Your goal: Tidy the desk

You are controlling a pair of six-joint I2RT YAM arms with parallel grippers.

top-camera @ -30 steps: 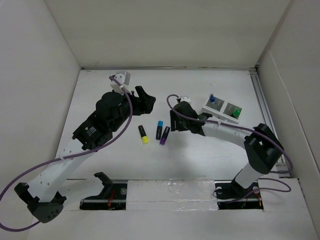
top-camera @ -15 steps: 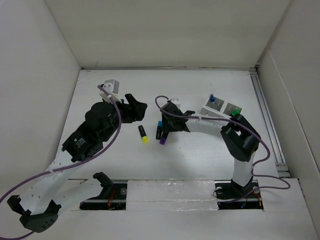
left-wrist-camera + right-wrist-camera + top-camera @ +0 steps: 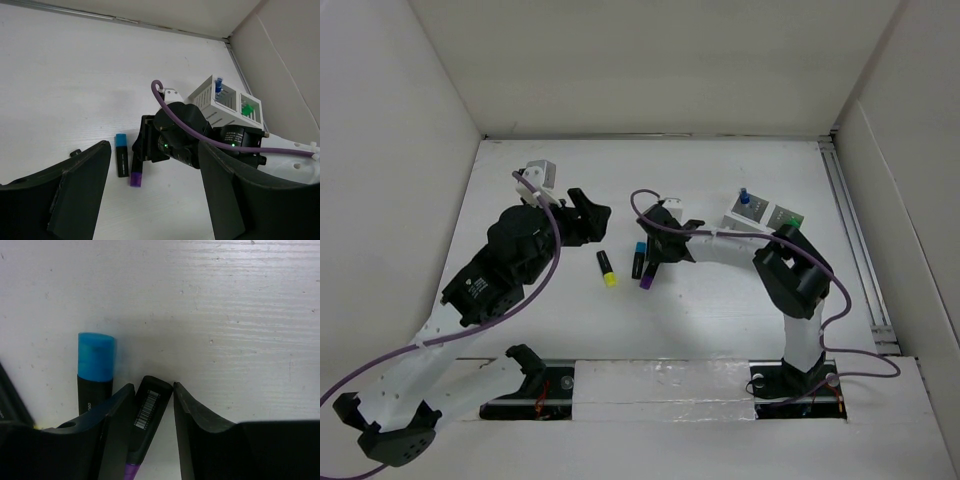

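Worryingly, our right gripper (image 3: 153, 387) straddled the tail of the purple marker (image 3: 149, 411), grip unclear, left gripper (image 3: 152, 148) spread empty, so lifting could swing it against the blue marker (image 3: 96, 358).

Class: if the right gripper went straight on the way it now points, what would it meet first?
The right gripper would first meet the black marker with the purple cap, which lies between its fingers; depth is hard to judge.

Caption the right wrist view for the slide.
Right pincer straddles the purple marker's black barrel on the white desk, blue-capped marker lying just beside it.
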